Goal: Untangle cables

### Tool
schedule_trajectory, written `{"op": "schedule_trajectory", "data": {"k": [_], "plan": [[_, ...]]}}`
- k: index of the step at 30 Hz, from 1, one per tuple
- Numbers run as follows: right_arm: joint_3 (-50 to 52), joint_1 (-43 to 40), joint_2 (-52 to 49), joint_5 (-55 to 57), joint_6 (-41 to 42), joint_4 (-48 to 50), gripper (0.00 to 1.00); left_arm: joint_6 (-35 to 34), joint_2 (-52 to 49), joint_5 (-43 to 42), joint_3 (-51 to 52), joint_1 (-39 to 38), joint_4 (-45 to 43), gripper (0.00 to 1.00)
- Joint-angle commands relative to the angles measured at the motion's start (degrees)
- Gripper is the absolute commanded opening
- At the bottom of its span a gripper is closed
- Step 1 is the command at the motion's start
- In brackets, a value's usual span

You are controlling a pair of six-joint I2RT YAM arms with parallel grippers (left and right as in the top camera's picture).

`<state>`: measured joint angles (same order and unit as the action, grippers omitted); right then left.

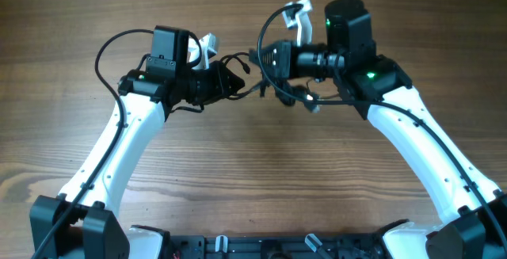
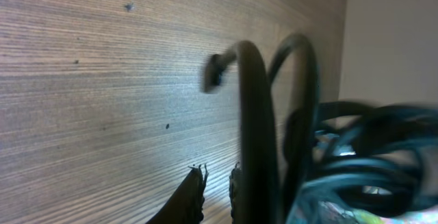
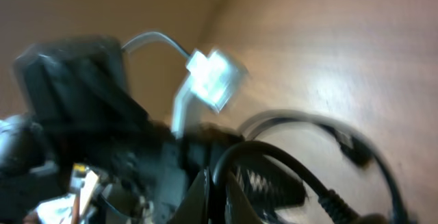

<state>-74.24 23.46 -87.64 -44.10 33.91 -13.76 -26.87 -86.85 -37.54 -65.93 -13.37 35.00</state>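
Note:
The thin black cables (image 1: 238, 59) hang as a small tangle between my two grippers at the far middle of the table. My left gripper (image 1: 224, 81) is at the tangle's left side. In the left wrist view its fingertips (image 2: 217, 179) are a narrow gap apart, with a cable loop (image 2: 254, 114) rising past the right finger and a plug end (image 2: 215, 72) sticking out above. My right gripper (image 1: 269, 73) holds the tangle's right side. In the right wrist view its fingers (image 3: 219, 183) pinch a cable loop (image 3: 294, 166), and a plug end (image 3: 349, 148) hangs above the wood.
The wooden table (image 1: 253, 172) spreads toward me from the arms. A wide stretch of bare table lies behind the grippers. The left arm's black body (image 3: 75, 94) with a white clip (image 3: 212, 77) sits close in front of the right gripper.

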Motion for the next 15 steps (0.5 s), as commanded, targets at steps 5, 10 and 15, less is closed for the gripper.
{"op": "schedule_trajectory", "data": {"k": [5, 10, 15], "plan": [[-0.9, -6.2, 1.7, -22.7, 26.3, 28.2, 0.04, 0.9, -0.5, -0.3, 0.5, 0.0, -0.3, 0.14], [-0.9, -9.9, 1.7, -25.4, 27.9, 32.2, 0.04, 1.1, -0.5, -0.3, 0.5, 0.0, -0.2, 0.13], [-0.9, -9.0, 1.6, -6.7, 4.9, 1.5, 0.05, 1.1, -0.5, -0.3, 0.5, 0.0, -0.2, 0.12]]}}
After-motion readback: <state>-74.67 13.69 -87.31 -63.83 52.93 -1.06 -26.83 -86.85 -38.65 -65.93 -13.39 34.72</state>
